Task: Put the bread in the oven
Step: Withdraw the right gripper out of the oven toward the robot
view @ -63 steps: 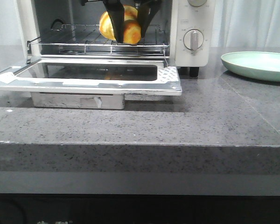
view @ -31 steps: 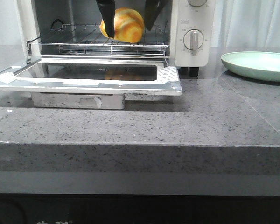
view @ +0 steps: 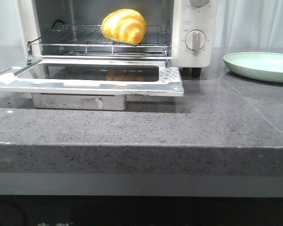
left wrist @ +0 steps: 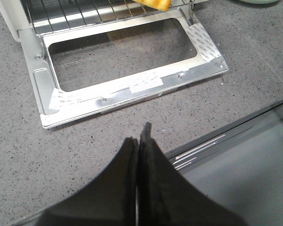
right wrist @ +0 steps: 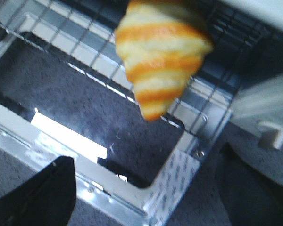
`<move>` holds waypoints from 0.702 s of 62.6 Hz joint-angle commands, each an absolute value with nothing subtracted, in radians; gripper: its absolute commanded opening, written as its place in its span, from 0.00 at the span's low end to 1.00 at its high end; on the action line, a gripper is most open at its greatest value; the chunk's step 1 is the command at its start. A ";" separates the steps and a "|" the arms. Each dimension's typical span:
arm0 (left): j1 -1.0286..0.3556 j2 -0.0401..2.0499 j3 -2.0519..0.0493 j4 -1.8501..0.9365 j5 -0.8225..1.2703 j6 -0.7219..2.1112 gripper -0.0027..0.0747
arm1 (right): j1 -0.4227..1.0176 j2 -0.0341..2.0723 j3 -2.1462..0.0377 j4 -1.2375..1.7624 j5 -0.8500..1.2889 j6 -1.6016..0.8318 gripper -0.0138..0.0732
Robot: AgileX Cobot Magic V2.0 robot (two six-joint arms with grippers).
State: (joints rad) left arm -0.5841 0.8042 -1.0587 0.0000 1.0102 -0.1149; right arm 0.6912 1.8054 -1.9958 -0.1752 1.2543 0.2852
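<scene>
Bread (view: 124,25): glossy golden-orange crust, pale yellow stripes, smooth; oven (view: 193,19): body white, smooth, looks like painted metal; wire rack (view: 85,42) under the bread: thin bright metal rods; door (view: 92,77) in front of the rack: reflective glass pane in a brushed metal frame; countertop (view: 179,127) under the oven: grey speckled stone, matt; plate (view: 259,66) right of the oven: pale green, glazed sheen

Grey speckled counter (view: 217,127), white curtain (view: 254,23) (pleated)

Table (view: 217,122): grey speckled stone, spanning the frame's middle. Plate (view: 260,66): pale green, shallow, set at right edge. Curtain (view: 254,23): white, seen at upper right.
</scene>
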 commanded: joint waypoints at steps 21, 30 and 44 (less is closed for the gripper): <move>-0.586 0.802 -1.084 0.000 0.948 -0.121 0.01 | 0.630 1.302 -1.463 -0.170 0.951 0.272 0.86; -0.586 0.802 -1.084 0.000 0.948 -0.121 0.01 | 0.543 1.154 -1.298 -0.151 0.914 0.272 0.86; -0.586 0.802 -1.084 0.000 0.948 -0.121 0.01 | 0.427 0.951 -1.087 -0.131 0.861 0.272 0.86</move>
State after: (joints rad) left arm -0.5841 0.8042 -1.0587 0.0000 1.0102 -0.1149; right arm 0.4570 1.0383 -1.1267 -0.1350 0.9362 0.2832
